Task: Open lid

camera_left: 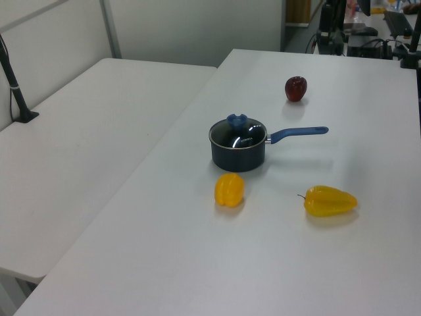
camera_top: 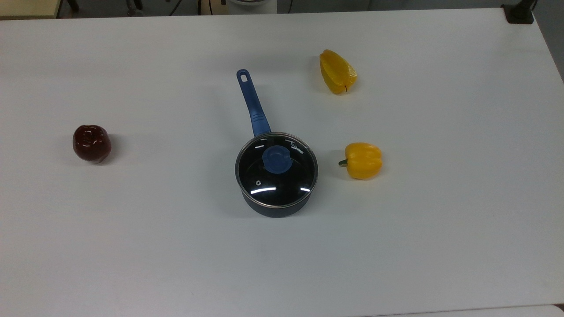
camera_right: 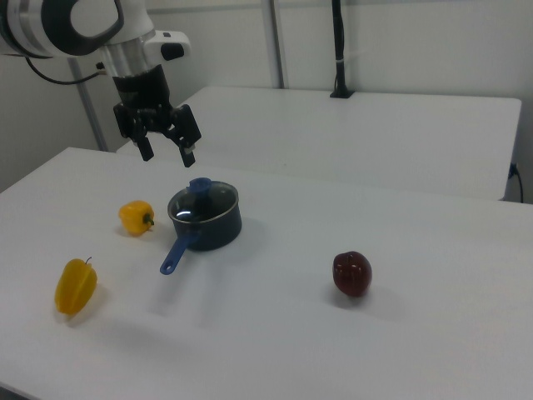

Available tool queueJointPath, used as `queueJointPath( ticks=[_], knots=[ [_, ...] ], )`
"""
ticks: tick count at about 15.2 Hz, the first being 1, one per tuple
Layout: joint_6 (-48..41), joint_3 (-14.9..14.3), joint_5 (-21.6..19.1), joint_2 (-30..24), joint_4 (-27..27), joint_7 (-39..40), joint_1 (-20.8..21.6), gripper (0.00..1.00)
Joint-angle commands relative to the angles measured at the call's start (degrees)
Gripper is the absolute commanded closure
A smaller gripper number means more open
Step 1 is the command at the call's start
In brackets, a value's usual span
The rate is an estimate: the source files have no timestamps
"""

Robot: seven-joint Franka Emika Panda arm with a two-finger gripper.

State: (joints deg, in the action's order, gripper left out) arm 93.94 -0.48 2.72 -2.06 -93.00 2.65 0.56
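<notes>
1. Step in hand: the approach. The end effector [camera_right: 166,151] is hanging above and in front of the saucepan [camera_right: 206,222] in the right view, its two fingers spread apart and holding nothing, clear of everything on the table [camera_top: 282,255].
2. Task object: the lid [camera_top: 276,169] is sitting closed on the saucepan near the middle of the table, its metal rim seated all round and its blue knob [camera_top: 276,159] standing at the centre.
3. Next move, as a judgement: the end effector is needing to travel over the knob, descend with the fingers straddling it, close, then lift straight up so the rim is clearing the pan.
4. Surroundings, near to far in the top view: a round yellow pepper [camera_top: 362,160] is lying just beside the pan on the top view's right; a dark red apple [camera_top: 91,143] is resting well apart towards the table's left edge; the blue handle [camera_top: 252,104] is pointing towards the far edge; a long yellow pepper [camera_top: 337,71] is lying farther back.
5. Obstruction: nothing is standing over the knob; the path down is looking free.
</notes>
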Motion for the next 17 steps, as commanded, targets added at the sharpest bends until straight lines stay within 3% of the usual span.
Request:
queueJointPath(
  ticks=[1,5,9,12,14,17],
  knots=[
    [-2.00,-0.14,0.71,0.12,0.71,-1.68,0.15,0.00],
    [-1.21,-0.13,0.01,0.82,0.80,-1.68,0.76,0.00],
    [-0.78,0.92,-0.09,5.48,5.71,-0.89,1.20,0.00],
    [6.06,1.53,-0.26,6.89,5.46,-0.36,2.52,0.00],
    [10.90,1.54,-0.61,8.82,5.46,3.05,2.87,0.00],
    [17.05,1.54,-4.38,12.68,5.20,12.01,3.31,0.00]
  ],
)
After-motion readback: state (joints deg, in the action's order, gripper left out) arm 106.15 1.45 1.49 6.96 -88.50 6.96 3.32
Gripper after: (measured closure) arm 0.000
